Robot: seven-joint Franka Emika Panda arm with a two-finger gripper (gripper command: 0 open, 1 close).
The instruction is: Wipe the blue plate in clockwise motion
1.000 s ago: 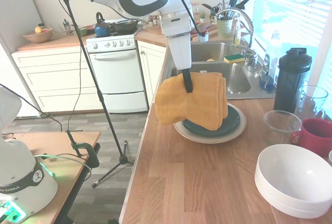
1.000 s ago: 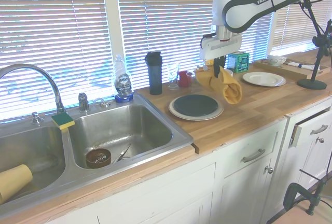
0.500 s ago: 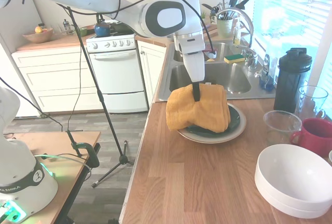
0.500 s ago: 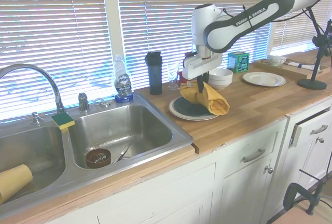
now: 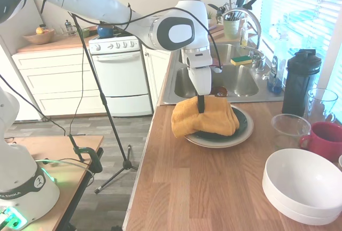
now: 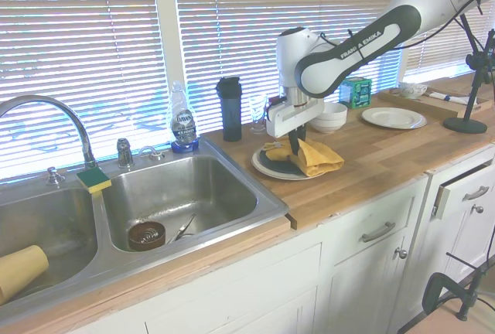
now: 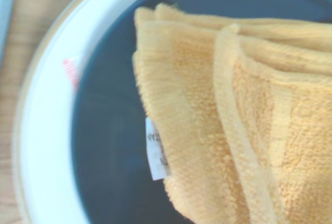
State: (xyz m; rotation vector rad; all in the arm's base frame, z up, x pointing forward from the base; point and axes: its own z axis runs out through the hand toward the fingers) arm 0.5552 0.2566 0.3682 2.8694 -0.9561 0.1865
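Gripper (image 5: pixel 201 104) pinching yellow towel (image 5: pixel 205 117), towel lying on blue plate (image 5: pixel 239 125); plate atop cream plate (image 5: pixel 247 133).

1. The blue plate (image 5: pixel 239 128) (image 6: pixel 275 164) (image 7: pixel 111 125) is lying flat on the wooden counter, just beside the sink.
2. It is showing a dark, glossy navy-teal face and a round outline.
3. It is sitting stacked inside a larger cream plate (image 5: pixel 216 142) (image 6: pixel 267 172) (image 7: pixel 46 130), whose pale rim is ringing it.
4. A folded yellow towel (image 5: pixel 205 119) (image 6: pixel 312 158) (image 7: pixel 233 115) is covering much of it, apparently resting on its surface.
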